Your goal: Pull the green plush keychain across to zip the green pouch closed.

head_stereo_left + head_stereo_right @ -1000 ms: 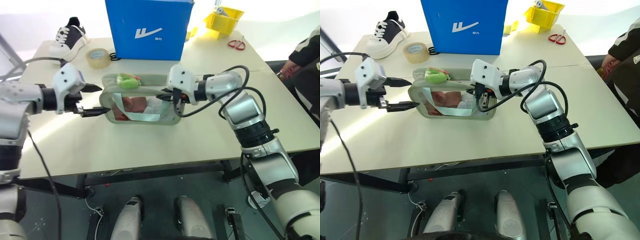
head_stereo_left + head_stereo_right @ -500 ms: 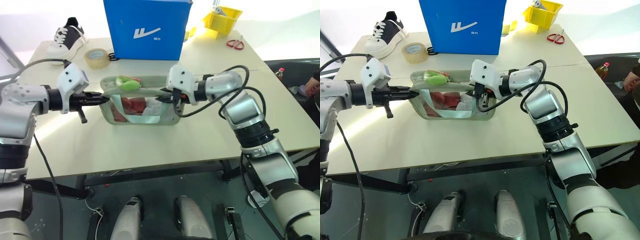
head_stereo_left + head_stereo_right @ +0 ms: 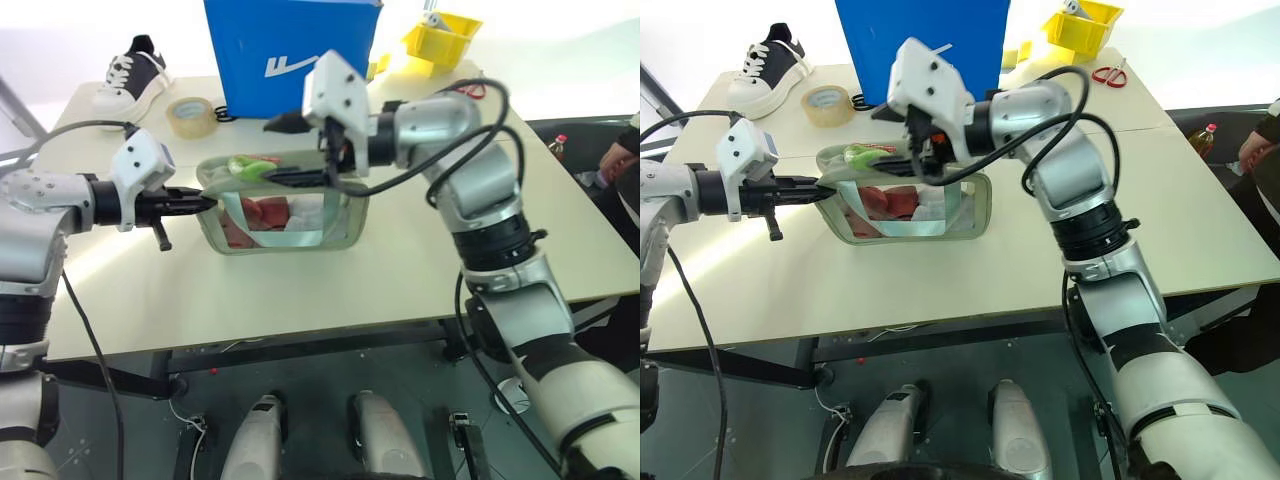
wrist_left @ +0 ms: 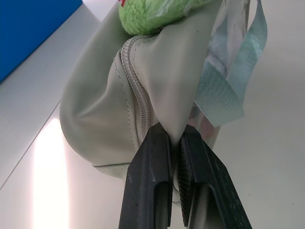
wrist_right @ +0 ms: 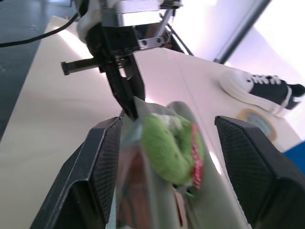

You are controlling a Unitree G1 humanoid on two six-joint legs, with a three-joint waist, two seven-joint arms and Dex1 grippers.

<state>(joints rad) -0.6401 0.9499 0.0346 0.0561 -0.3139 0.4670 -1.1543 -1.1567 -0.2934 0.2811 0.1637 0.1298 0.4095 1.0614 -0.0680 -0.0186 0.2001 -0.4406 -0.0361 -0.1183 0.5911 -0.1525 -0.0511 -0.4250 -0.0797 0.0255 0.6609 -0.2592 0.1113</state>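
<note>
The pale green pouch (image 3: 340, 215) with clear sides stands mid-table, red and white things showing inside. My left gripper (image 4: 172, 136) is shut on the fabric of its left end, next to the zipper (image 4: 136, 102). The lime-green plush keychain (image 3: 250, 165) lies on top of the pouch near that end. My right gripper (image 5: 169, 126) hovers open over the pouch top, pointing towards the left gripper (image 5: 125, 95). Its two fingers (image 5: 102, 162) stand wide on either side of the keychain (image 5: 167, 148) without touching it.
A big blue box (image 3: 290, 50) stands behind the pouch, with a tape roll (image 3: 195, 115) and a black-and-white shoe (image 3: 135, 70) to its left. A yellow bin (image 3: 445, 35) and red scissors (image 3: 1115, 75) sit far right. A person's hand (image 3: 612, 155) shows at the right edge.
My left gripper shut on the pouch's left end and has stayed there. My right gripper let go of the right end, opened, and rose leftward over the pouch to the keychain.
</note>
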